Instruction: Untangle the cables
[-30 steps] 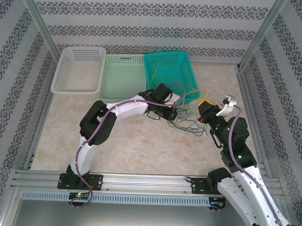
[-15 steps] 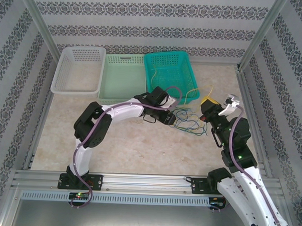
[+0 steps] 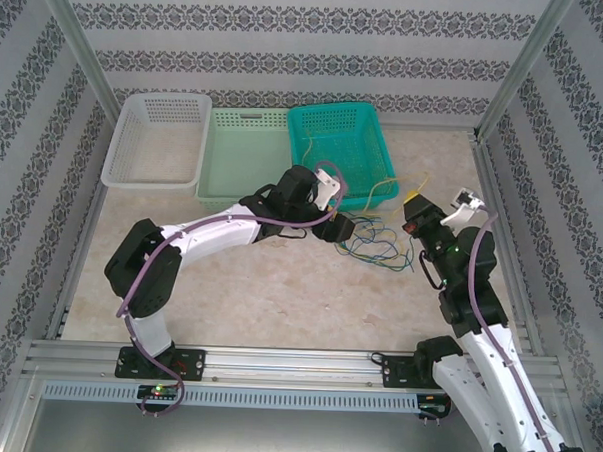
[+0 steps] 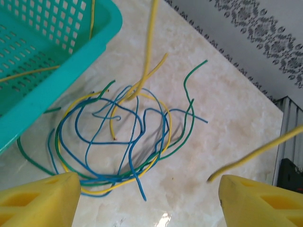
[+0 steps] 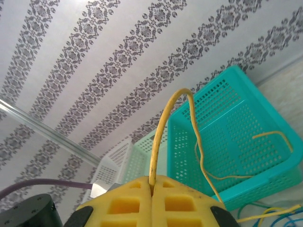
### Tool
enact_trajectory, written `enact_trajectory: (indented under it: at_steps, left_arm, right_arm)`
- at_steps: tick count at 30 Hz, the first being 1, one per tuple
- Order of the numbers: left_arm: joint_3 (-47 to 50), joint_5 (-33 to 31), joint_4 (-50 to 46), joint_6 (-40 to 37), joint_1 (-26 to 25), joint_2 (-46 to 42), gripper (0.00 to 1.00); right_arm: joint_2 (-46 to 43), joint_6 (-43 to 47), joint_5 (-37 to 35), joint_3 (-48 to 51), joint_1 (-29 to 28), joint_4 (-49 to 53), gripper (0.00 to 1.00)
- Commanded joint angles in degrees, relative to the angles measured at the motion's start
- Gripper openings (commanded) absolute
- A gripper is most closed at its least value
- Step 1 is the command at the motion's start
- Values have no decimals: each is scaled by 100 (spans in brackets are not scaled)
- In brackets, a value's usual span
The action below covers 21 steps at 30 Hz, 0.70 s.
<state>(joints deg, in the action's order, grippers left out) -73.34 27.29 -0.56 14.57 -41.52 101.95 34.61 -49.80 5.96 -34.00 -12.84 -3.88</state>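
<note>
Cable tangle [image 4: 118,142], yellow wire [image 5: 158,137] clamped in right gripper [image 5: 152,189].
Left gripper [image 4: 149,203] wide above pile: pin blue loops [image 4: 163,126], draw yellow out slowly.

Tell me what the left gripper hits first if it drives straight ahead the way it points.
Probably the cables: the open left gripper points down at their tangle on the table, though depth is unclear.
</note>
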Motion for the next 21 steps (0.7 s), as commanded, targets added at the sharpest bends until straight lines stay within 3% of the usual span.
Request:
enact_trajectory:
  at_steps: [1,9,16,21]
  left_arm:
    - [34,16,759,299,21,64,78]
    - [-89,63,1205,643,21,310,77]
    - [-176,175,1567,911,14,596,76]
    - [-249,-126,1579,912,20,648,72]
  right_arm:
    - [28,-771,241,188,46,-559,0]
    - [-106,-1345,325,330,48,-716,0]
    - [7,-2353,343,839,51,-1741,0]
    - [156,-2838,358,1086,50,-2342,0]
